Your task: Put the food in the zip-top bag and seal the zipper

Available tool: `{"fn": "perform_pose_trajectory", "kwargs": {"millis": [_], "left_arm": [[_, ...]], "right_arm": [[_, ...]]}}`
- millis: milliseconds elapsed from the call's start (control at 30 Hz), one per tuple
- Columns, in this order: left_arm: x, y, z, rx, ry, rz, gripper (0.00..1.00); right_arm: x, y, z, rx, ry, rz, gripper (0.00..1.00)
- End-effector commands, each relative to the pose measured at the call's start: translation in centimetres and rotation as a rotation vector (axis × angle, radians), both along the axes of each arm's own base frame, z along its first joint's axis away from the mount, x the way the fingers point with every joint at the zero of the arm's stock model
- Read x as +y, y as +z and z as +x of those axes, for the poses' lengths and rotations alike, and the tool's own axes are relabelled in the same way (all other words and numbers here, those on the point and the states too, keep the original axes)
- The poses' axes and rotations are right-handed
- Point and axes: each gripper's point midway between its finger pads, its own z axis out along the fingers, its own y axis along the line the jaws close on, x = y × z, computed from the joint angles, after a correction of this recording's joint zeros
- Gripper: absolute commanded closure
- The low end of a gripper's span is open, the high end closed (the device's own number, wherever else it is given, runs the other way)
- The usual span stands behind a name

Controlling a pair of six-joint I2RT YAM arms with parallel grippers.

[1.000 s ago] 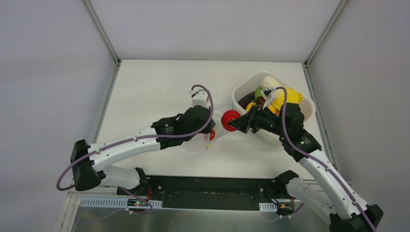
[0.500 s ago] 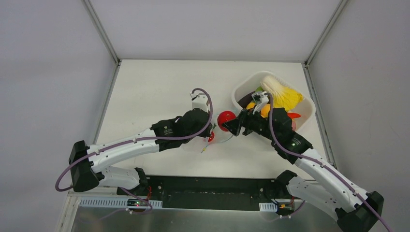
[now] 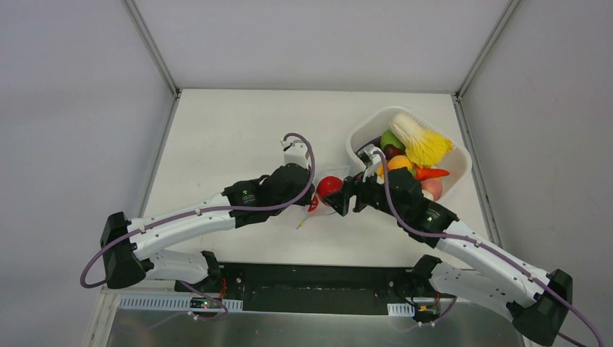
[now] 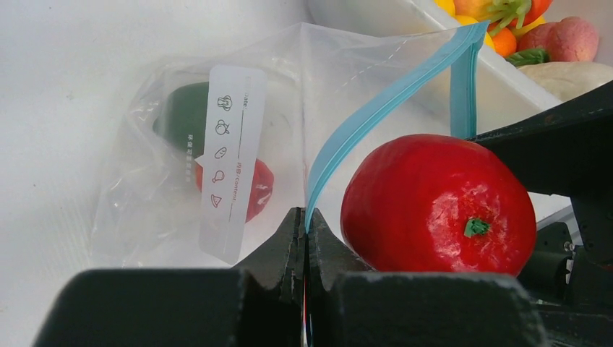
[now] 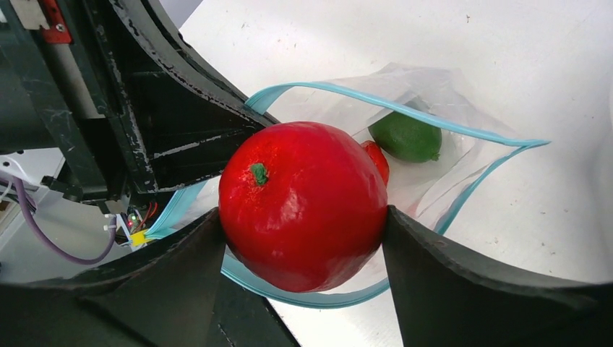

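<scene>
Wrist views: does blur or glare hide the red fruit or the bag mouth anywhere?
Left wrist: the red fruit is sharp with small white highlights; the film of the zip-top bag hazes its contents; the left gripper, shut on the zipper, is dark and soft. Right wrist: fruit crisp, mild sheen, bag mouth clear; the right gripper holding it is dark, near-featureless.

Bag [image 5: 463,137] lying just left of the tub [image 3: 407,109], food pile [image 3: 419,148] sitting in tub; round fruit [image 5: 303,202] hovering at bag's mouth, smaller pieces [image 5: 405,136] lying inside.

One zip-top bag [image 4: 231,166], one tub [image 3: 359,134], one big red fruit [image 4: 437,206], one green fruit [image 5: 406,137], one small red food [image 4: 259,189].
</scene>
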Motion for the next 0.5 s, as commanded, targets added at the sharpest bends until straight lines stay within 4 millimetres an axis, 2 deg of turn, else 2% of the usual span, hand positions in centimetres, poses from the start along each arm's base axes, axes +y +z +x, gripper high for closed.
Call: {"fn": "perform_pose_trajectory", "kwargs": {"millis": [0,200,333,467], "left_arm": [[-0.3,2.4,0.2,-0.038,0.021,-0.077,1.00],[0.3,3.1,0.0,-0.052,0.024,-0.105,1.00],[0.7,3.1,-0.2,-0.056,0.036,-0.134,1.00],[1.1,3.2,-0.2,-0.061,0.044,-0.129,1.00]], "right_arm": [[0.2,2.4,0.7,-0.058,-0.031,0.048,0.21],[0.5,3.2,0.2,-0.028,-0.018,0.087,0.15],[0.5,4.1,-0.6,-0.019,-0.003,0.133,0.05],[0.4,6.3,-1.3,-0.036,0.013,0.222,0.03]]}}
